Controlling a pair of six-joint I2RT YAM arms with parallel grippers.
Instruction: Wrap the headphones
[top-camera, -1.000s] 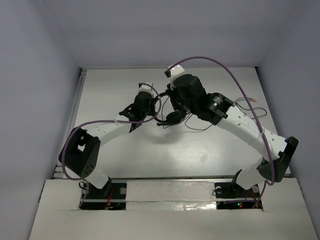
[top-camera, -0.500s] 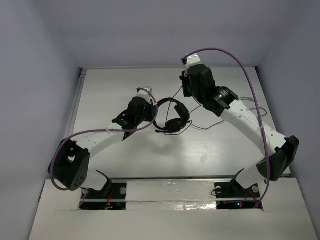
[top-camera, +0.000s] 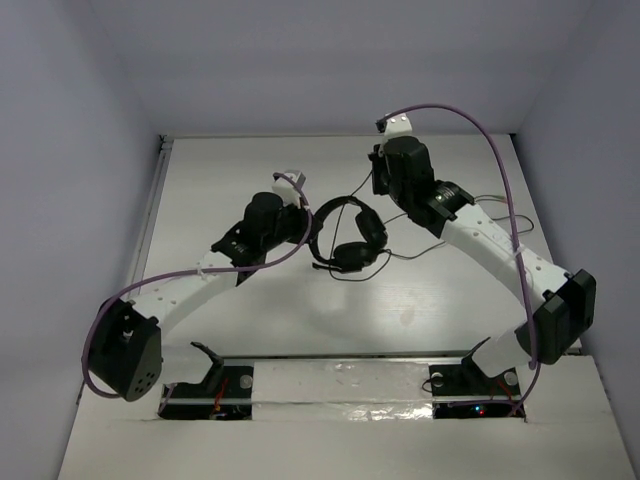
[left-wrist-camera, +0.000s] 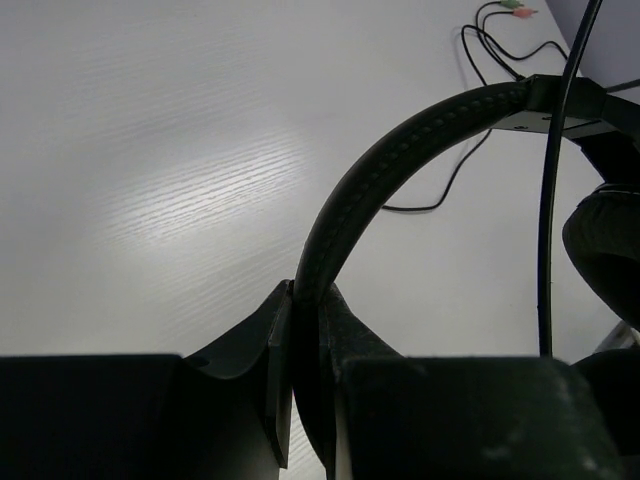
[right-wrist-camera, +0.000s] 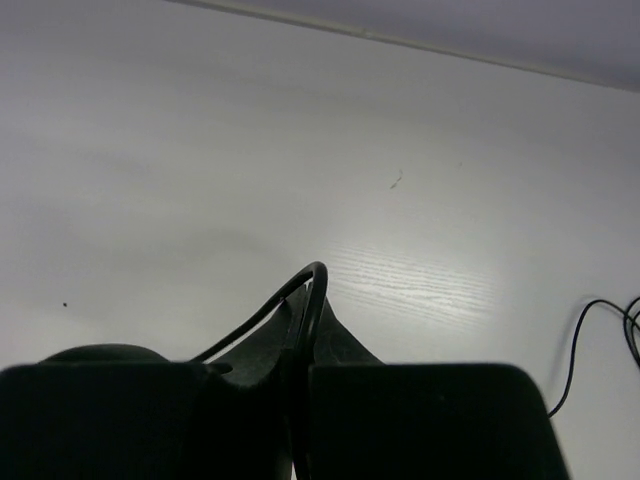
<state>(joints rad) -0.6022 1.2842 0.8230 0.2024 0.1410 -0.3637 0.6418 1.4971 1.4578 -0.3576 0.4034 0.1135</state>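
Left gripper (left-wrist-camera: 306, 318): jaws clamped on padded black headband (left-wrist-camera: 400, 160) of black over-ear headphones (top-camera: 346, 236). Headphones are held up above centre of white table (top-camera: 220, 170), between both arms, with round earcup (left-wrist-camera: 605, 250) to gripper's right.
Right gripper (right-wrist-camera: 308, 322): jaws pinched shut on loop of thin black cable (right-wrist-camera: 316, 282), just right of headband. Slack cable trails across table toward right. Green and pink plugs (left-wrist-camera: 512, 7) lie at far end.
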